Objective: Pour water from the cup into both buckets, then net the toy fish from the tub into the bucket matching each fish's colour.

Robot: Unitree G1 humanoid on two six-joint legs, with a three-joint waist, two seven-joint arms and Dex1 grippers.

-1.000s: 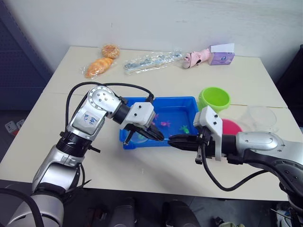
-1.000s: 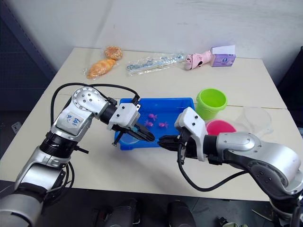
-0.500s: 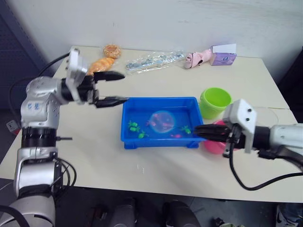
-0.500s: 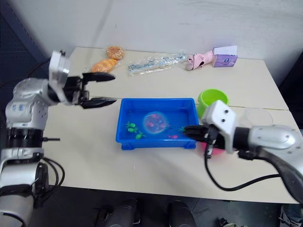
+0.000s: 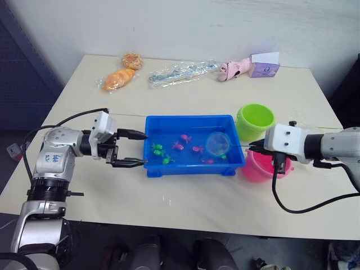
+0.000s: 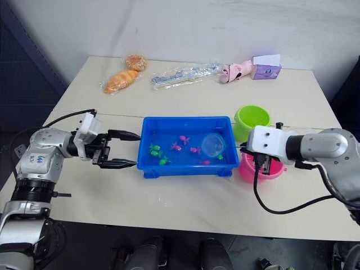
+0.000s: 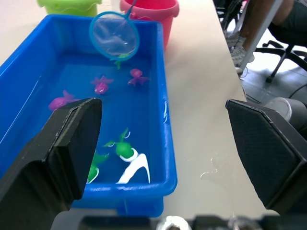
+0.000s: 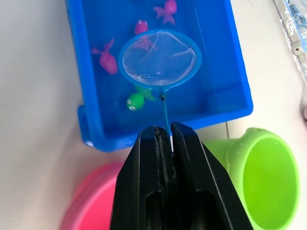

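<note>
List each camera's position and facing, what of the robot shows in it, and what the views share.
Head eyes: above, looking forward and down at the tub, both arms showing.
Left wrist: from the tub's end, along it toward the pink bucket, between its open left gripper fingers.
Right wrist: down its right gripper, shut on the net.
Shared: tub, net, fish.

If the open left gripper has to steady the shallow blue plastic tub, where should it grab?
Judging from here: the near short-end rim of the blue tub, approached level from the robot's left. The left gripper already faces that wall, and the thin raised rim suits a pinch.
</note>
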